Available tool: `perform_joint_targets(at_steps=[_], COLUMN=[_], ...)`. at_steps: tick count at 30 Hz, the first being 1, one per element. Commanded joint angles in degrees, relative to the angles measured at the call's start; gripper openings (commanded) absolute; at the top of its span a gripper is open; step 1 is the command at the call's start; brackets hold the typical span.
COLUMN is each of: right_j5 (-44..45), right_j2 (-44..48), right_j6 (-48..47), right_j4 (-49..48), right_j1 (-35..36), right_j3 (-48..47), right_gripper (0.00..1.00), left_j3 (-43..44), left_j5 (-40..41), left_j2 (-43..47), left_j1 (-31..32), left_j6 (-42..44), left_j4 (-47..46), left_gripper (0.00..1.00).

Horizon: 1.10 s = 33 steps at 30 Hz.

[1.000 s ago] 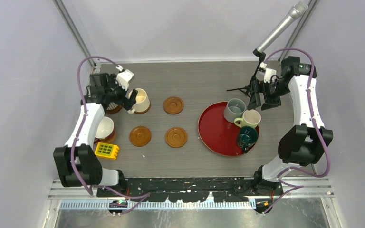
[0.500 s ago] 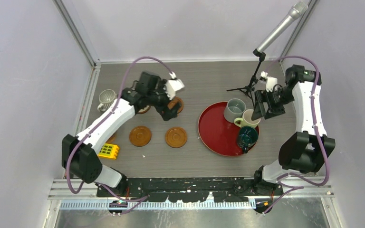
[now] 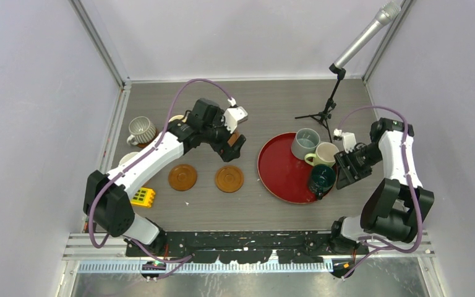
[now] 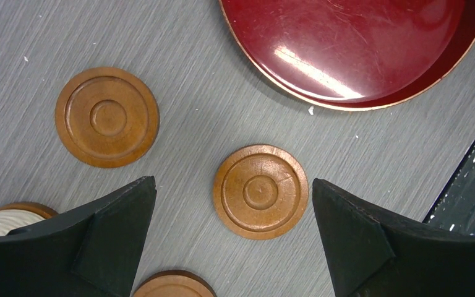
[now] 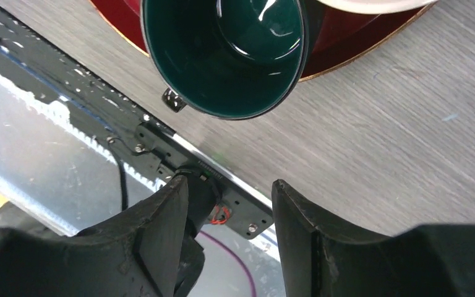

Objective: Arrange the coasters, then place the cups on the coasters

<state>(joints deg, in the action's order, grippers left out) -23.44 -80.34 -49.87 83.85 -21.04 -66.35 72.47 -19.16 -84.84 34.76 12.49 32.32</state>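
My left gripper (image 3: 230, 147) (image 4: 232, 180) hangs open above the middle of the table, holding nothing. Below it lie bare brown coasters (image 4: 261, 191) (image 4: 107, 117) (image 3: 182, 177) (image 3: 229, 179). A ribbed mug (image 3: 141, 130) stands at the back left, and the left arm partly hides a cream mug (image 3: 175, 119) and a white mug (image 3: 126, 159). On the red tray (image 3: 278, 179) stand a grey-blue mug (image 3: 305, 143), a pale mug (image 3: 326, 153) and a dark teal mug (image 3: 321, 178) (image 5: 222, 55). My right gripper (image 3: 345, 168) (image 5: 230, 185) is open and empty, just right of the teal mug.
A yellow gridded block (image 3: 141, 197) lies at the front left. A microphone on a tripod stand (image 3: 321, 114) rises at the back right, behind the tray. The black rail of the table's near edge (image 5: 210, 167) runs in front of the right gripper.
The left arm has left the cream mug at the back left and swung right over the coasters. The right arm came forward beside the teal mug, and its jaws have narrowed.
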Motion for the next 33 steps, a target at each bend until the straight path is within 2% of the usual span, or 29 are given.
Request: perform_joint_targets(at_steps=[1, 7, 15, 23, 33], right_j5=[-1.2, -2.4, -4.9, -5.9, -7.1], right_j2=[4.7, 5.5, 5.3, 4.3, 0.1], right_j6=[-3.5, -2.2, 2.5, 14.0, 28.9], right_j4=[-9.4, -15.7, -20.5, -29.5, -41.5], right_j1=[0.0, 1.6, 5.8, 16.1, 30.9], right_j3=[4.5, 10.7, 13.9, 15.1, 12.8], right_gripper=[0.56, 0.49, 0.48, 0.48, 0.52], left_j3=[-0.8, -1.8, -2.0, -2.7, -2.6], left_j5=[1.9, 3.7, 4.0, 6.3, 4.5], left_j2=[2.7, 4.0, 4.5, 5.4, 4.3], left_j1=[-0.1, -0.2, -0.2, -0.2, -0.2], left_j6=[-2.9, -3.4, -3.3, -3.7, -4.5], left_j4=[-4.2, -4.4, -3.5, -3.3, -3.5], left_gripper=[1.00, 1.00, 1.00, 1.00, 1.00])
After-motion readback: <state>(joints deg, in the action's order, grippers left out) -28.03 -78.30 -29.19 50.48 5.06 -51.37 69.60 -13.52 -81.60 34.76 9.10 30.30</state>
